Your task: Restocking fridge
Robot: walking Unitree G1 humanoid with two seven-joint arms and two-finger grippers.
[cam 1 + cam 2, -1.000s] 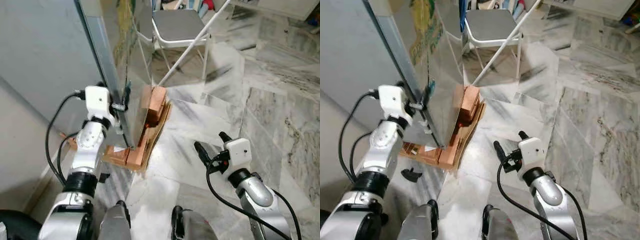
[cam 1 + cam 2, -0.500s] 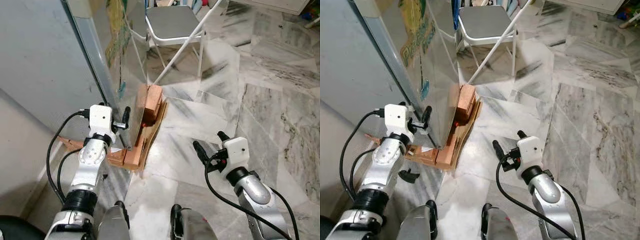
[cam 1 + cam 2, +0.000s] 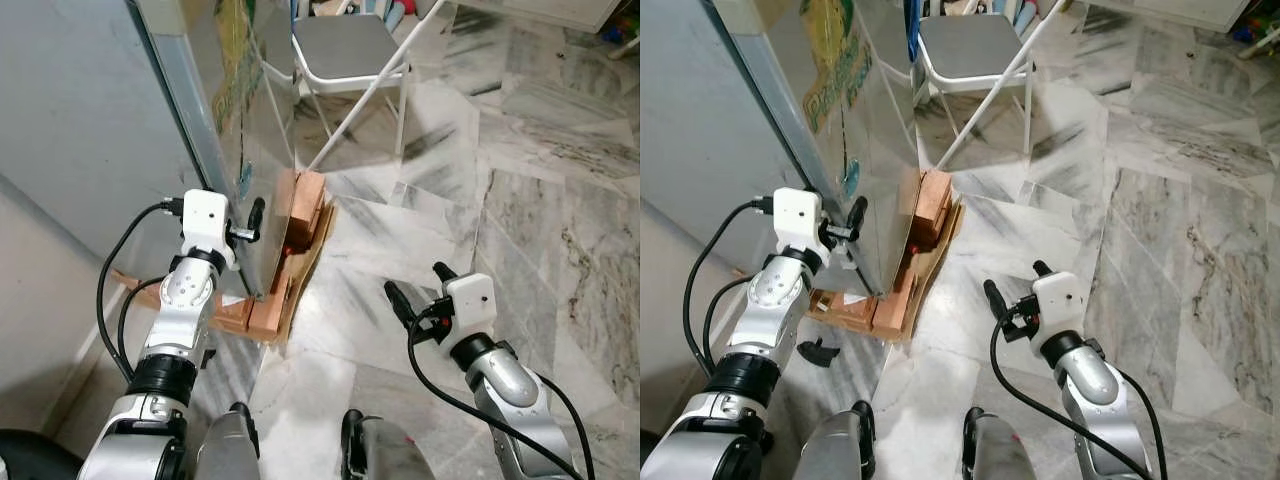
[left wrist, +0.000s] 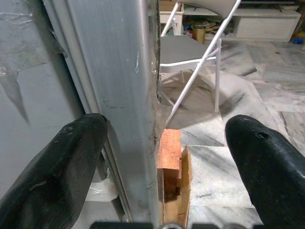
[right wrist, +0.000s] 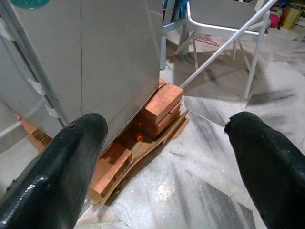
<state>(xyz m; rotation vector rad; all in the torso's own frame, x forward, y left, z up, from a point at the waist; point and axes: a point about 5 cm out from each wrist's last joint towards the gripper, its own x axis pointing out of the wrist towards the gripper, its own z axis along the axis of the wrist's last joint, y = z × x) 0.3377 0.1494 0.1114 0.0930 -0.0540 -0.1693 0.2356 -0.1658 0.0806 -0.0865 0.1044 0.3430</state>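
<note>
A grey-veined marble floor runs through this home, a white folding chair standing well behind a silver fridge that is propped on orange bricks over flattened cardboard.

You have the left gripper raised at the fridge's door edge, its two black fingers spread apart; in the wrist view they sit on either side of that upright metal edge, with no contact visible. The right gripper hangs low over the floor, well apart from the fridge, fingers likewise spread and empty.

The step in hand looks like getting hold of the door to swing it open. To do it well, you would probably want to bring the left fingers squarely astride the edge before closing them, then pull along the door's natural arc rather than straight back. Go gently: a fridge standing on stacked bricks may rock under a hard tug. Keep the right arm out of the door's path.

On the fridge door's front you can see a printed sticker in yellow-green lettering and a small teal round one below it. The words sit at too steep an angle to be read, and no brand name can be made out.
</note>
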